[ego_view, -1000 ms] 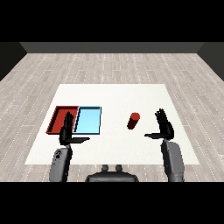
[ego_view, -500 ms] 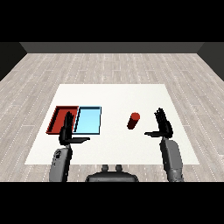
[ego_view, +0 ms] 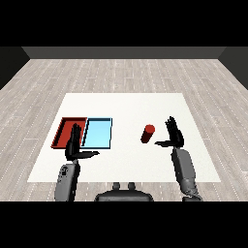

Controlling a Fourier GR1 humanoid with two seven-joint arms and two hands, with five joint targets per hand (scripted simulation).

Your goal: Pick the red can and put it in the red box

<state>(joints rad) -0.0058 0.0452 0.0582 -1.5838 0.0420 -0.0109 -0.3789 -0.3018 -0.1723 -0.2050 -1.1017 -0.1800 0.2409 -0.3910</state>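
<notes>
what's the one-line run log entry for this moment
red can: upright on table, ungrasped | right hand: open beside can | left hand: open | red tray: no can

I see two trays side by side on the table's left half, one tray left of the other tray. The can stands right of them, just left of my right hand.

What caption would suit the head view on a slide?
Open right hand beside an upright red can; open left hand near the red tray and blue tray.
</notes>
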